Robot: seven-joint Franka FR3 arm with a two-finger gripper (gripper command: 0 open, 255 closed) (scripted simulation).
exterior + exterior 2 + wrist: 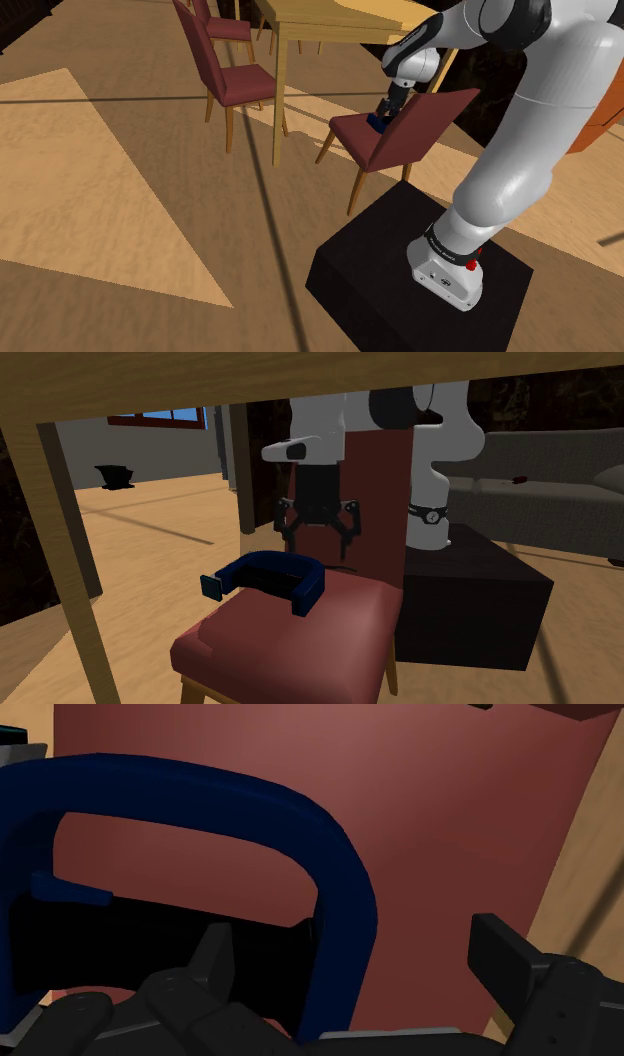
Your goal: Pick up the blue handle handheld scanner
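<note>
shoulder view, step: descent onto the blue-handled scanner (378,122). Best judged a straight drop that stays clear of the backrest (432,122) right beside it.
shoulder view, position: scanner sits upper right of centre on the red chair seat (352,138). The hand (392,100) is just above it; finger spread can't be told here.
second exterior view, step: lower until the fingers (290,534) straddle the handle, then close. Don't push down into the seat.
second exterior view, position: scanner (275,574) lies mid-frame on the seat (290,647). The hand (320,540) hangs just above its rear end, spread wide and empty.
wrist view, step: squeeze across the blue handle's upright end. The black body lies next to one finger (212,954), so that finger could snag on it; keep the handle centred.
wrist view, position: scanner (200,789) lies flat on the seat (450,824). Its handle's upright end runs between the fingers of the hand (357,954), roughly midway, and seems to touch neither.
</note>
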